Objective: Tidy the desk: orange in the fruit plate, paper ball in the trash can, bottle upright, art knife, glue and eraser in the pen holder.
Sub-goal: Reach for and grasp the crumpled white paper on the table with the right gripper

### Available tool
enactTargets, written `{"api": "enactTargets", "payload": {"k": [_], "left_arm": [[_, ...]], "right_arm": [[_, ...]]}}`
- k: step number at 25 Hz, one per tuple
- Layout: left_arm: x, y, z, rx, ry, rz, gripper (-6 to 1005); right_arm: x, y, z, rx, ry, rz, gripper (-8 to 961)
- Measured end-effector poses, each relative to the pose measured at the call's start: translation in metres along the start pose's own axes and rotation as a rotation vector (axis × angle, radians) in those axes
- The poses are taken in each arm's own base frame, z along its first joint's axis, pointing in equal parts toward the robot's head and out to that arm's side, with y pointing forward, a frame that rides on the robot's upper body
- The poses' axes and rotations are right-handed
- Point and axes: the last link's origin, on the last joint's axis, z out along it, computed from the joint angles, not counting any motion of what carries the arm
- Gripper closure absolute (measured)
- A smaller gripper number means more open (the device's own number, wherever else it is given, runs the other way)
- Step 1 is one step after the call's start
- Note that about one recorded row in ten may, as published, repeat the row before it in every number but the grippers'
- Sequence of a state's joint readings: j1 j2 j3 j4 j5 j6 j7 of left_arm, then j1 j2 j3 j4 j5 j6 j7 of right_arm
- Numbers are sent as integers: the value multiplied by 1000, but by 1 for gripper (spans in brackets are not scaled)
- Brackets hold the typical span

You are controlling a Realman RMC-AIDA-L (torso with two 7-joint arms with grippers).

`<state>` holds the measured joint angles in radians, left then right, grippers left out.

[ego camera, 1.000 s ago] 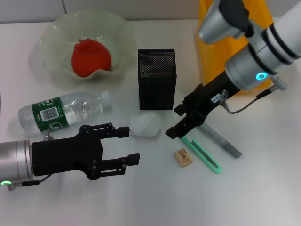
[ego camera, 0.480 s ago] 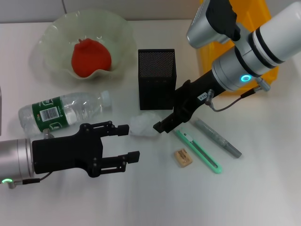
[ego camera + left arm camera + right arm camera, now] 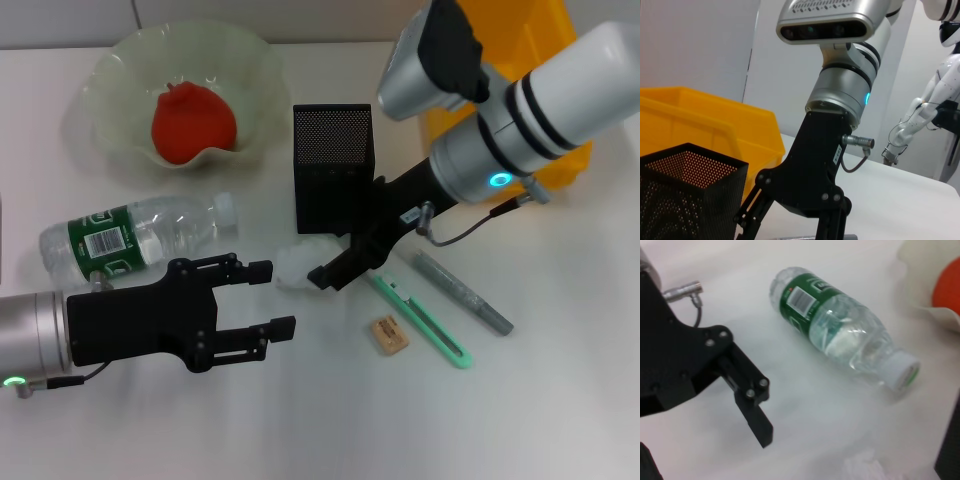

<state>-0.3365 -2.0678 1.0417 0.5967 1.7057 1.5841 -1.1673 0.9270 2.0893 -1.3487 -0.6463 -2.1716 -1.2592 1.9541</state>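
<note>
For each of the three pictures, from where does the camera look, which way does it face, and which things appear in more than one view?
Head view: above the desk, looking down; both arms show, left hand near the bottle, right hand at the paper ball.
Left wrist view: low, facing the right arm, pen holder and trash can.
Right wrist view: facing the bottle, the left hand and the orange.
Shared: the bottle shows in the head and right wrist views; the pen holder in the head and left wrist views.
</note>
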Motion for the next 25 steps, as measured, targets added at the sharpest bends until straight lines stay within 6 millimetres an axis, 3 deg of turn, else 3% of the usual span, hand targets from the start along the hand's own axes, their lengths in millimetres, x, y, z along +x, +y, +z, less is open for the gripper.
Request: {"api": "enactTargets", "payload": {"k": [25], "left_arm": [[-4,2,0,0,1,6,272]], "right_arm": [[6,5,17,-4,-19,-27,129]]}}
